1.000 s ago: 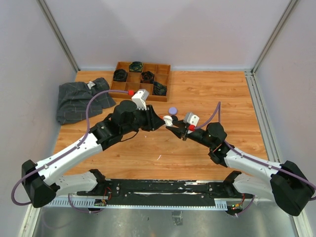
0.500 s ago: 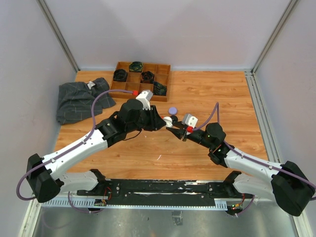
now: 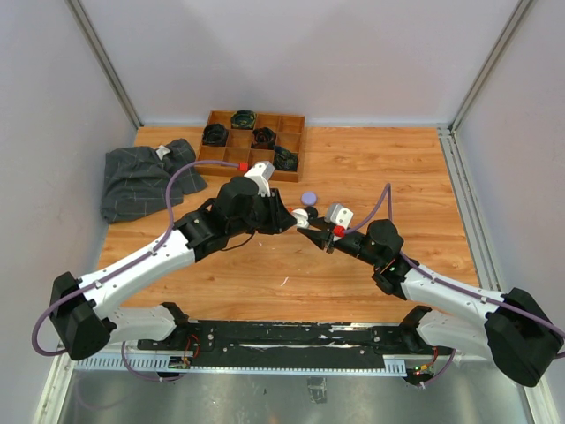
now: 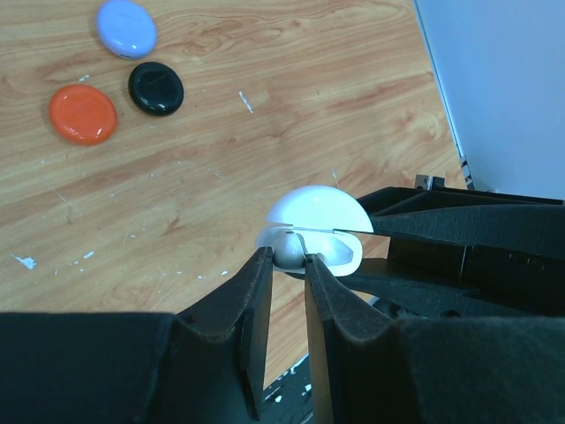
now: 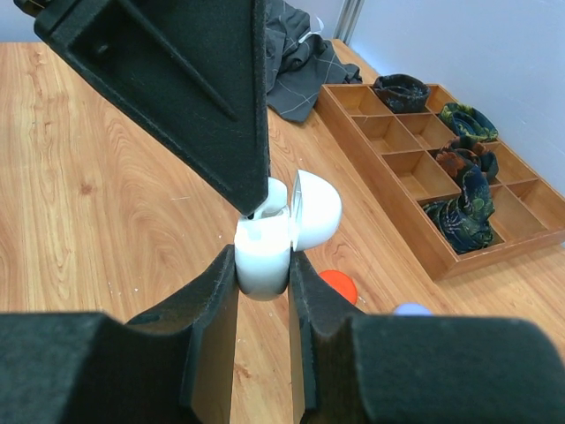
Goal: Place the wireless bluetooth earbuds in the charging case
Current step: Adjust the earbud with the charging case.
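Note:
My right gripper (image 5: 263,265) is shut on the body of a white charging case (image 5: 263,252), held above the table with its lid (image 5: 318,210) flipped open. My left gripper (image 4: 289,256) is pinching a small white earbud (image 4: 290,250) between its fingertips, right at the case's open mouth (image 4: 340,252). From above, both grippers meet tip to tip at the case (image 3: 302,215) near mid-table. The left gripper's finger (image 5: 194,79) hides the case's inside in the right wrist view.
Three round pucks lie on the wood below: lilac (image 4: 126,28), black (image 4: 156,87), orange-red (image 4: 83,114). A wooden divided tray (image 3: 297,146) holding dark bundles stands at the back. A grey checked cloth (image 3: 141,177) lies back left.
The left arm has dipped slightly, keeping its fingertips at the open case. Its jaws have narrowed. The right arm and the case have barely moved.

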Tool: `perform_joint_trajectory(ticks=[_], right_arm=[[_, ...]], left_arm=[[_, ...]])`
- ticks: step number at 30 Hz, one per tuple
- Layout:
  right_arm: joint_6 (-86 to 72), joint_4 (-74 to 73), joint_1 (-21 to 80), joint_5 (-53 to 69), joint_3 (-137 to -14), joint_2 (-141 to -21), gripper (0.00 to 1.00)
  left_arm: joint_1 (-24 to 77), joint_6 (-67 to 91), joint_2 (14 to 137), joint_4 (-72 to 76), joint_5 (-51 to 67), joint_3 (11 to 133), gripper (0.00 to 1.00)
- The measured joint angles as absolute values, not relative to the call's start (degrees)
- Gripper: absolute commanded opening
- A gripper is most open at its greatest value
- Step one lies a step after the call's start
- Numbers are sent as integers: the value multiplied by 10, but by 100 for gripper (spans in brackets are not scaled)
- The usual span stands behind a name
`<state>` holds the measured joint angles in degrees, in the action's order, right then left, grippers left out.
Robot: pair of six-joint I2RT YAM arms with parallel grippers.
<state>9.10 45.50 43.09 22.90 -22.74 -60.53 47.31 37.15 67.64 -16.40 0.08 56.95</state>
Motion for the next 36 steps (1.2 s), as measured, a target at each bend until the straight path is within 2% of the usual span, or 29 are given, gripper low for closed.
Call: perform_joint_trajectory(ticks=[10,17,22,36], right_arm=[[91,449,431,229,-227,-608,1],[91,447,431,226,-227,-608,1],[91,450,431,224,-227,-608,1],[91,465,434,224,-227,-608,1]], left_arm=[[472,377,687,-155,11,570,25],[470,377,689,-154,16,570,14],[470,370,681,-157,15,570,10],[470,267,599,-160,32,570,6]])
